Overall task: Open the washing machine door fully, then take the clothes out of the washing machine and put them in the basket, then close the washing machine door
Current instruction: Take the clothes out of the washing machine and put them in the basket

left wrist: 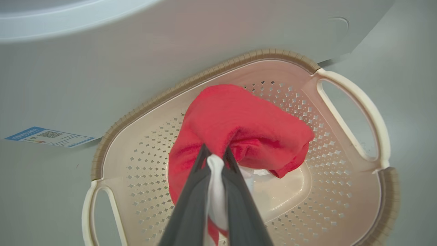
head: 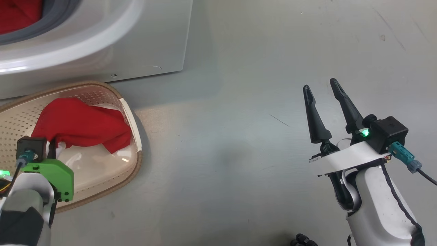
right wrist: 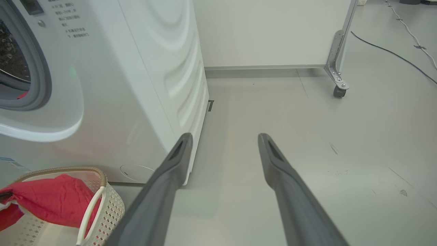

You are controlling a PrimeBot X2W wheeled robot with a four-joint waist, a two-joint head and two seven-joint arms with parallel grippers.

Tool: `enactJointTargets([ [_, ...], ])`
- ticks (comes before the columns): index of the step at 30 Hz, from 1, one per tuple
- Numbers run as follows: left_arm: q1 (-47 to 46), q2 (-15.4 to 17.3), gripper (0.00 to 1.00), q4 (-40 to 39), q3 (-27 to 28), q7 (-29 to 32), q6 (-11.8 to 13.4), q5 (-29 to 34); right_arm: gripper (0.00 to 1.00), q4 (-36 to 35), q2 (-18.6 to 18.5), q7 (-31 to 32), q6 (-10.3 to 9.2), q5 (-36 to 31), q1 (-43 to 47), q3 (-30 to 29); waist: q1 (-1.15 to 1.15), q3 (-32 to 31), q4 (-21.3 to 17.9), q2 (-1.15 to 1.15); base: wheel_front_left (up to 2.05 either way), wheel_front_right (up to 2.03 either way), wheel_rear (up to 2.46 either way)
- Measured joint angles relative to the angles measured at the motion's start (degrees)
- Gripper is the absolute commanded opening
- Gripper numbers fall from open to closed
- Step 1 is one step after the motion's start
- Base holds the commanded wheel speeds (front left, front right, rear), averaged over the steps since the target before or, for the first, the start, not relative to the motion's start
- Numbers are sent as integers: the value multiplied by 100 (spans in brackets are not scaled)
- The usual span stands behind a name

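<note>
The left claw [left wrist: 215,152] is pinching the white trim of the soft red clothes [left wrist: 239,123], slumping inside the perforated cream basket [left wrist: 143,109] — its woven-look rim sitting just beside the smooth white washing machine [head: 143,41]. The right claw [head: 320,84] is hovering spread over open grey floor [head: 222,143].

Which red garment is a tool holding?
The garment in the basket, white trim pinched by the left tool; the other garment lies in the washing machine.
</note>
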Motion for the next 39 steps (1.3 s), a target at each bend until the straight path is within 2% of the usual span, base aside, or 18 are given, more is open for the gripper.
enactJointTargets([
  [9, -105, -53, 2, 461, 52, -1, 40, -78, 100, 20, 5, 1, 0, -32, -87, 13, 0, 27, 52, 0, 0, 0, 0],
  [10, -114, -70, 25, 494, 57, -1, 40, -86, 100, 24, 5, 0, 0, -32, -87, 13, 0, 24, 56, 0, 0, 0, 0],
  [11, -127, -88, 68, 533, 57, -1, 40, -87, 100, 30, 7, 1, 0, -32, -87, 12, 0, 21, 59, 0, 0, 0, 0],
  [12, -151, -102, 100, 581, 57, -2, 41, -87, 100, 36, 7, 0, 0, -32, -87, 12, 0, 17, 62, 0, 0, 0, 0],
  [20, -241, -123, 100, 854, 77, -34, 51, -87, 100, 73, 10, 0, 0, -37, -94, 12, 0, -43, 84, 0, 0, 0, 0],
  [29, -343, -229, 100, 1016, -14, -403, 51, -85, 100, 148, 15, 0, 0, -57, -120, -38, 0, -206, 131, 0, 0, 0, 0],
  [39, -358, -512, 100, 1062, -110, -682, 38, -83, 100, 204, 22, 1, 1, -81, -120, -219, 0, -591, 295, 0, 0, 0, 0],
])
